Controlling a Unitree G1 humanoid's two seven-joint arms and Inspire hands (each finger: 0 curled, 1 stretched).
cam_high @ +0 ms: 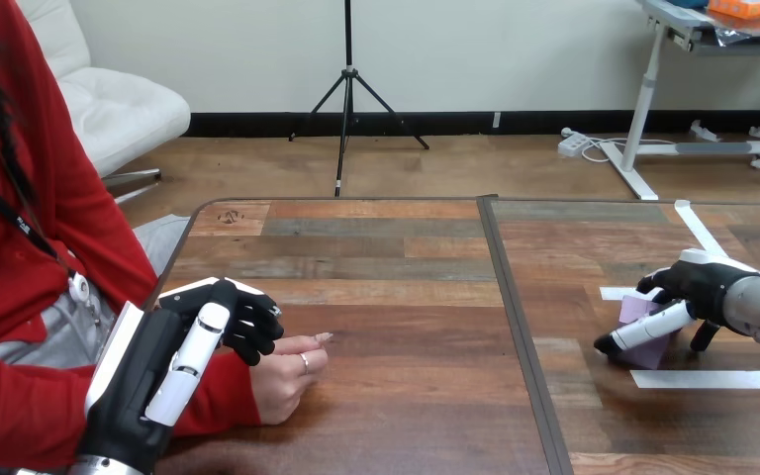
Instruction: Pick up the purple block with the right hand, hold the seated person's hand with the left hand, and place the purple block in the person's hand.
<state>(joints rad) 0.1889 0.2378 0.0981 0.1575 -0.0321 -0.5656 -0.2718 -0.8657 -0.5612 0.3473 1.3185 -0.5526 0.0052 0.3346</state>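
Purple block [646, 315]: on the right part of the table [406, 297], just behind a white tape strip [698, 378], tilted and partly covered by fingers.
Right hand [705, 283]: bent down over the block, thumb across its front and fingers curled over its top, closed round it.
Person's hand [292, 378]: a loose fist resting on the table near its left edge, well apart from the block.
Left hand [228, 312]: on top of the person's hand, black fingers curled over its back near the wrist.
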